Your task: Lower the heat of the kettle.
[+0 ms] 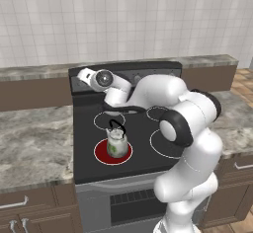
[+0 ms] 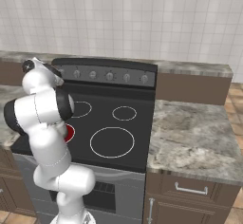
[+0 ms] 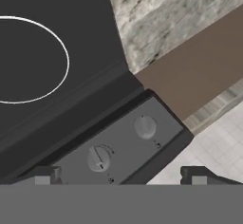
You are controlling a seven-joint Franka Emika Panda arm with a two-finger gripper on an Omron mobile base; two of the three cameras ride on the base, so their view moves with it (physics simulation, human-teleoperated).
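My claw (image 3: 121,174) stands with its fingers wide apart and nothing between them, hanging over the back left corner of the stove (image 1: 148,128), just in front of the control panel (image 3: 118,147). I judge I am there because the knobs live on that raised back strip, and turning one down is how the heat gets lowered. Two round grey knobs face me: the nearer knob (image 3: 98,158) carries a pale pointer line, the farther knob (image 3: 144,126) sits closer to the panel's end. Which one rules the lit burner I cannot tell.

The kettle (image 1: 116,141) sits on the front left burner (image 1: 101,154), which glows red under it. It is small, rounded and silvery with a greenish cast, and its black arched handle stands upright.

The cooktop is flat, glossy black glass with thin white rings marking the burners. Beside it the table (image 1: 29,148) is mottled grey stone over brown cabinets, with pale square tile (image 1: 74,24) behind.
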